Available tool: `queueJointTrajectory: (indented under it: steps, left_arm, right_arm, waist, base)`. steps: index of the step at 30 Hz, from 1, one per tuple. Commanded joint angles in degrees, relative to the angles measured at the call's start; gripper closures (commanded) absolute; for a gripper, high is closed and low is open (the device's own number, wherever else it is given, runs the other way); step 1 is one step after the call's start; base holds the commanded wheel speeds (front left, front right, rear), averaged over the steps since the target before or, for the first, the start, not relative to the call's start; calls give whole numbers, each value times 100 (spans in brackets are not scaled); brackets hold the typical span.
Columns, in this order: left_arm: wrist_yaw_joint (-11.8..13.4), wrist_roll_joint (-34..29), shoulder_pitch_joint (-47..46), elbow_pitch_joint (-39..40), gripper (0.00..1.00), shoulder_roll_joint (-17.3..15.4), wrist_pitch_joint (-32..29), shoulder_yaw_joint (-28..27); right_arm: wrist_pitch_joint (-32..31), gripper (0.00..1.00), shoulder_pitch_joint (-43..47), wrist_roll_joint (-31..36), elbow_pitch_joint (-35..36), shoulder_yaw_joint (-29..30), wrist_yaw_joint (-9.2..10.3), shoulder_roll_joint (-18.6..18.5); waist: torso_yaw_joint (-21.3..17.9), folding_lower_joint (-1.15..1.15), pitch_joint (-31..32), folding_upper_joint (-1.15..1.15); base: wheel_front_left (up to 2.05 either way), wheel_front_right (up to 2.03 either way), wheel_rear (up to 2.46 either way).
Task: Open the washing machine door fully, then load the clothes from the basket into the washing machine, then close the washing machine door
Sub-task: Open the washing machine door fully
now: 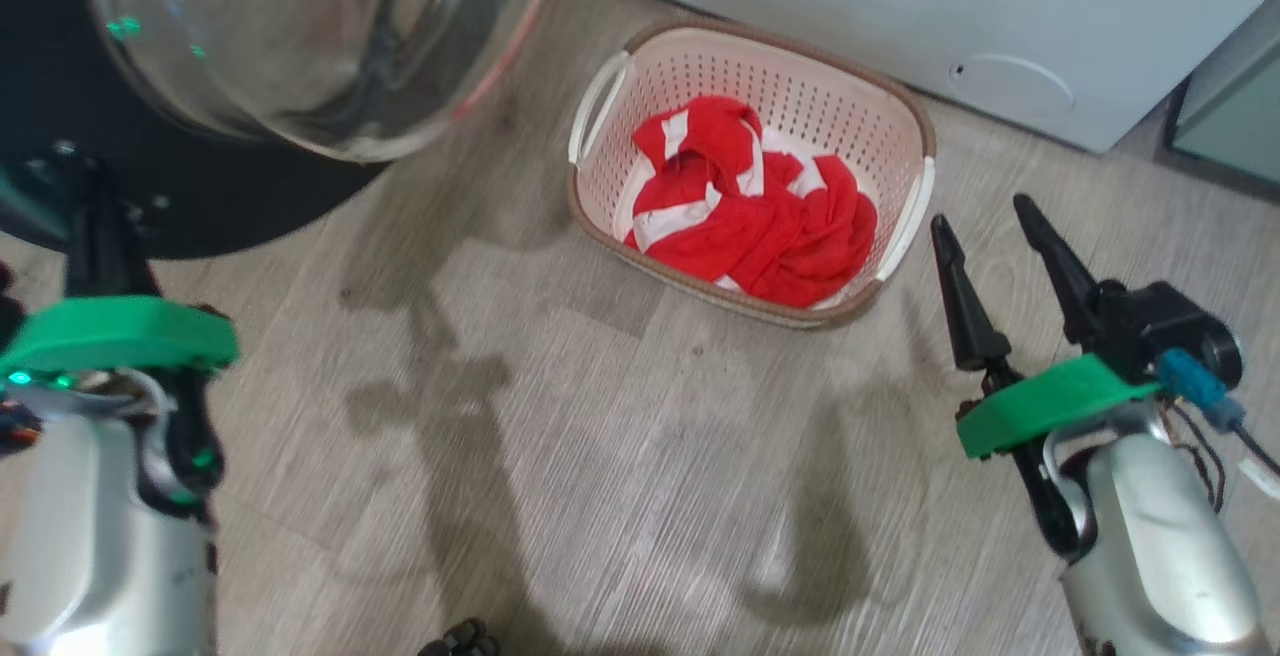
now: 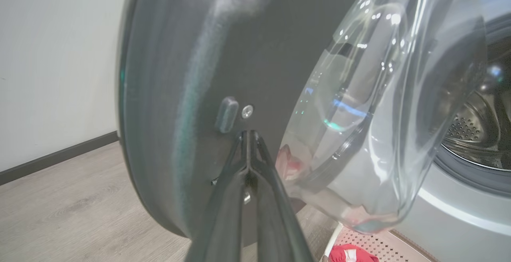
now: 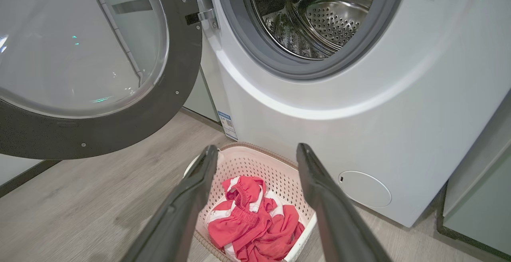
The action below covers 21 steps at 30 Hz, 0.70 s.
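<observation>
Right fingers point(image 1: 962, 288) parted beside basket point(image 1: 826, 96) | left fingers point(image 2: 228, 198) together at door point(image 2: 247, 54)

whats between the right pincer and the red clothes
Head view: the basket's right wall and white handle, then a thin strip of bare floor before the open right pincer.
</observation>
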<state>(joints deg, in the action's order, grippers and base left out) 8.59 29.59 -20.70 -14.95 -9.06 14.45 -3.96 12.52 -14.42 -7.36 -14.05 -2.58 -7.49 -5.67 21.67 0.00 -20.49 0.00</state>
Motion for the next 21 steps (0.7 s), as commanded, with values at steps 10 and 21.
queueJointTrajectory:
  steps: [10, 21]
  left_arm:
    - [-617, -271, -835, -520, 100, -197, 54, -1394]
    - [-1212, -798, -1336, -1030, 100, -186, 54, -2531]
  right_arm:
    - [-107, 0, -395, 100, 344, -142, 0, -83]
    - [-74, 0, -511, 96, 294, -136, 0, -73]
  waist:
    - [-86, 0, -437, 0]
    - [-179, 0, -526, 0]
  base:
    - [0, 0, 0]
    - [0, 0, 0]
